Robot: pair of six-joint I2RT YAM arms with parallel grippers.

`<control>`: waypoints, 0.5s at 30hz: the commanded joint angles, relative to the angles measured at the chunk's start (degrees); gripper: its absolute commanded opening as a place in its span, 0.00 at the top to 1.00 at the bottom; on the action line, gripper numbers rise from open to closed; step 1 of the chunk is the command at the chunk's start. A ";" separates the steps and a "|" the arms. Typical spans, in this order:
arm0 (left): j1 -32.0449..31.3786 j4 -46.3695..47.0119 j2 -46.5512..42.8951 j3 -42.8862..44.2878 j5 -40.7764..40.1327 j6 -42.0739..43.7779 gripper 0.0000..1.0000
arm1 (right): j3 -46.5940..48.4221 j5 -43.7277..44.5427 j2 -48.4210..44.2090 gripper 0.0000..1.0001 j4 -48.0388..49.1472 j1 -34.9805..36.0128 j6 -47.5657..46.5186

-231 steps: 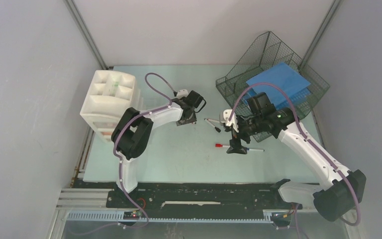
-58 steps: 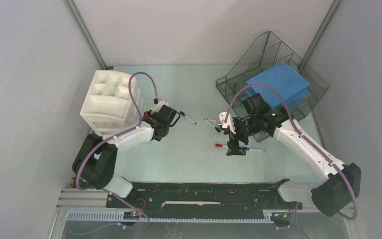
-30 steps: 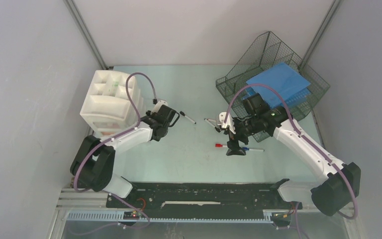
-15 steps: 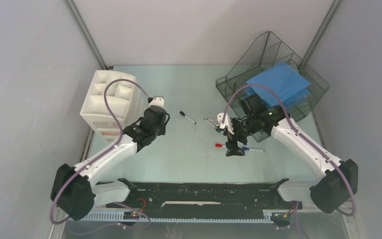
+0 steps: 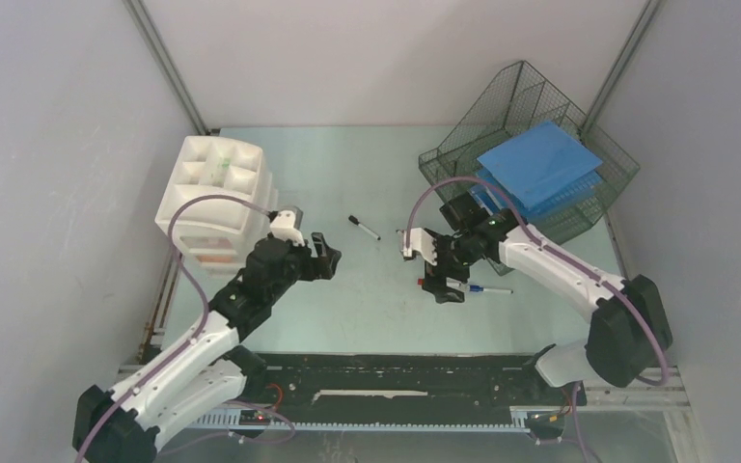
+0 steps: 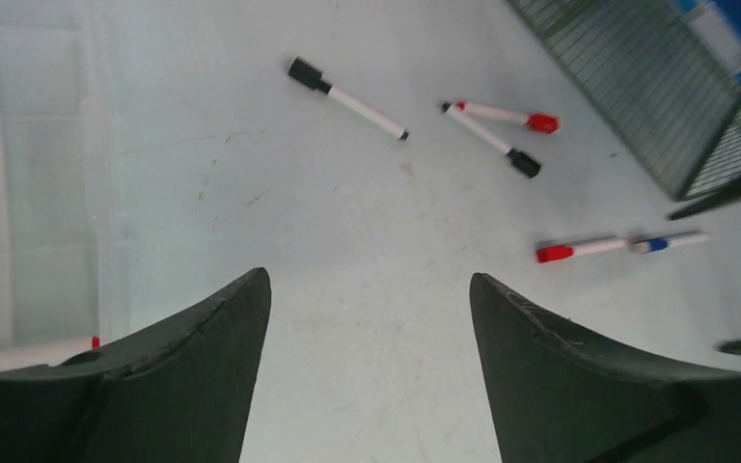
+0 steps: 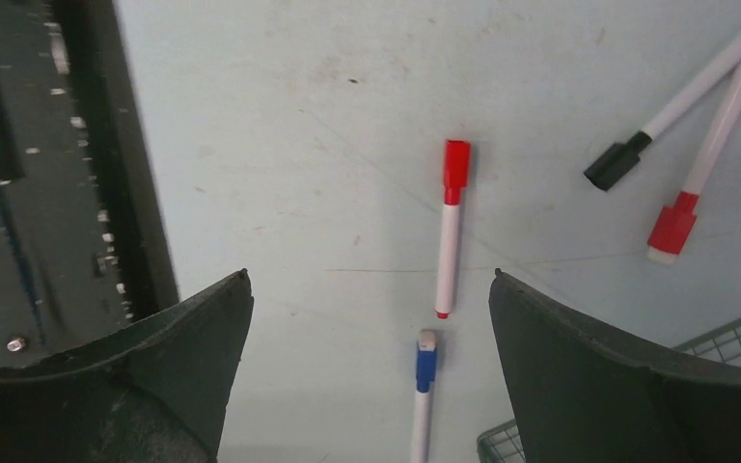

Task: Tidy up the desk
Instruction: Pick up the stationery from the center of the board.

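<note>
The desk (image 5: 347,309) is a pale mint-green top with several whiteboard markers lying loose on it. A black-capped marker (image 5: 365,228) lies alone near the middle, also seen in the left wrist view (image 6: 347,98). My left gripper (image 5: 328,253) hovers short of it, open and empty (image 6: 369,280). My right gripper (image 5: 441,285) is open above a red-capped marker (image 7: 452,227) and a blue-capped marker (image 7: 423,386), which lie end to end between its fingers, untouched. Another black-capped marker (image 7: 680,101) and red-capped marker (image 7: 704,164) form a V further off.
A white plastic drawer unit (image 5: 214,193) stands at the left beside my left arm. A dark wire-mesh tray (image 5: 531,106) holding a blue folder (image 5: 540,166) sits tilted at the back right. A black rail (image 5: 396,371) runs along the near edge.
My left arm has drawn back toward the near left, away from the lone black-capped marker, and its jaws have spread wide. My right gripper has shifted slightly left over the red and blue markers.
</note>
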 commanded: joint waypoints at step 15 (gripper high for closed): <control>-0.15 14.56 -9.73 -10.29 5.11 -8.48 0.03 | -0.89 17.74 15.13 0.20 12.06 3.26 9.19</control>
